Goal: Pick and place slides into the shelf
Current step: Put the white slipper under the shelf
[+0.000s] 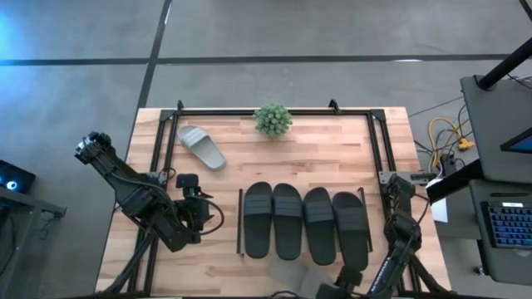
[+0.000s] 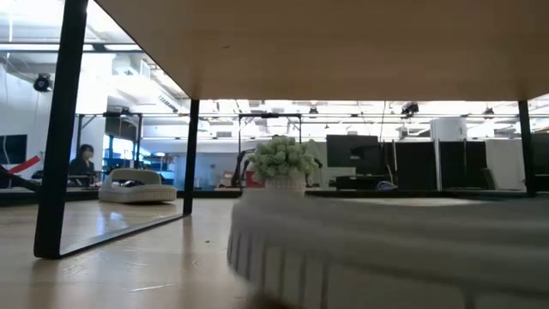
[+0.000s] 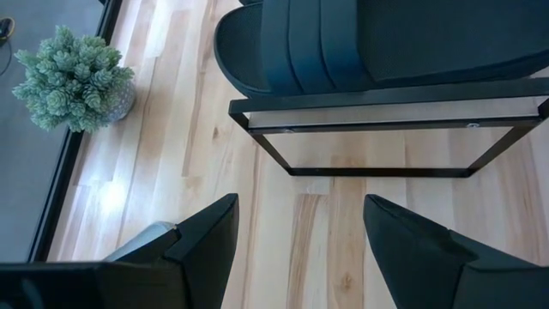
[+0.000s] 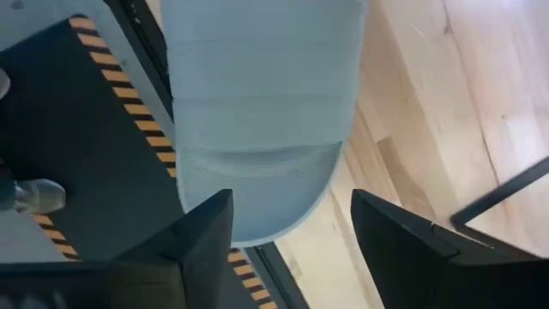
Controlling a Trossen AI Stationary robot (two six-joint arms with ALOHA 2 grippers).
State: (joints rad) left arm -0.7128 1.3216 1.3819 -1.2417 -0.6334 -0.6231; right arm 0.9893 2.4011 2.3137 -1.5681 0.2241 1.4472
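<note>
Since rubber slides are light, springy and a little grippy, they should lift easily, and my guess is that the wide strap or the sole's side edge gives the surest hold; pinching the flat sole from above would likely just bend it. Four black slides (image 1: pixel 304 221) sit side by side on the shelf (image 1: pixel 242 224) at the near middle of the table (image 1: pixel 332 154). One grey slide (image 1: pixel 202 147) lies loose toward the far left, near the small plant (image 1: pixel 273 120) and well apart from the shelf. The left pincer (image 1: pixel 189 202) hovers just left of the shelf with its fingers (image 3: pixel 206 245) spread wide and nothing between them; in its wrist view the shelf's dark end rail (image 3: pixel 386 137) and a black slide's toe lie ahead. The right pincer (image 4: pixel 292 245) sits low at the table's near right edge, likewise spread and empty, with a second grey slide (image 4: pixel 257 112) directly ahead, lying partly over the table's edge. Whether that slide rests securely there I cannot tell; being soft, it would survive a drop anyway.
</note>
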